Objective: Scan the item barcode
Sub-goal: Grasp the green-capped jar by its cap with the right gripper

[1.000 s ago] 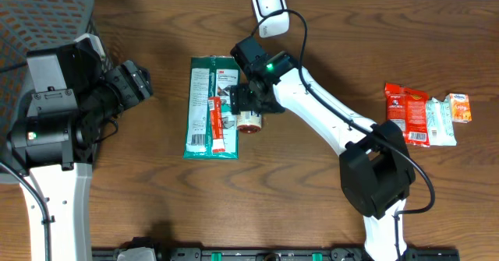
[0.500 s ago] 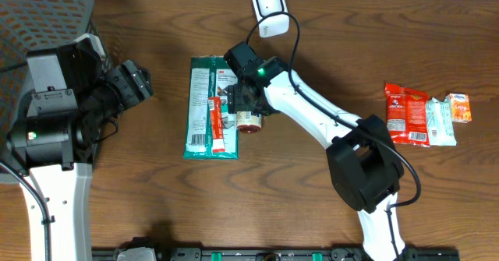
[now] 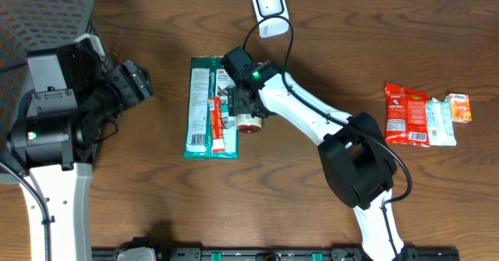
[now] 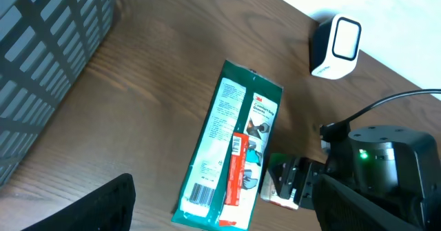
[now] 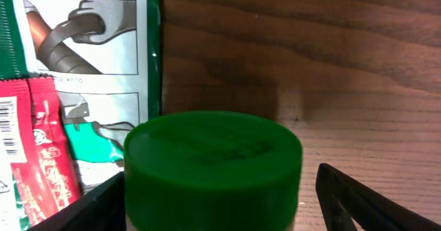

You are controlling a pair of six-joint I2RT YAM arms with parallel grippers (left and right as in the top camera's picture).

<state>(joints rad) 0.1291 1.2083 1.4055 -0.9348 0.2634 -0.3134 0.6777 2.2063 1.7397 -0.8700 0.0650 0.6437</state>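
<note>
While the right claw [image 3: 246,113] stands with its jaws apart on either side of a jar [image 3: 250,125], neither finger [image 5: 362,196] presses the green lid [image 5: 213,155]; a gap shows on the right side, and the left finger sits just beside it. The jar stands upright at the centre of the overhead frame, just right of a long green pack [image 3: 204,109] that lies flat. A red 3M mark [image 4: 258,98] is printed near the pack's upper end, and line drawings of a gloved hand gripping a bar [image 5: 86,27] fill its white panel; the smaller print is too fine to read. A narrow red sachet [image 3: 216,126] lies on the pack, and a barcode [image 5: 7,114] shows on it in the right wrist view.

A white scanner [image 3: 269,8] sits at the top centre, well apart from the jar. Red, white and orange snack packs [image 3: 407,114] lie together at the right edge. The left claw [image 3: 140,80] hangs wide apart and empty at the left, beside grey mesh [image 3: 43,8]. The tabletop [image 3: 156,206] is dark brown wood grain, with a white wall strip along the top.
</note>
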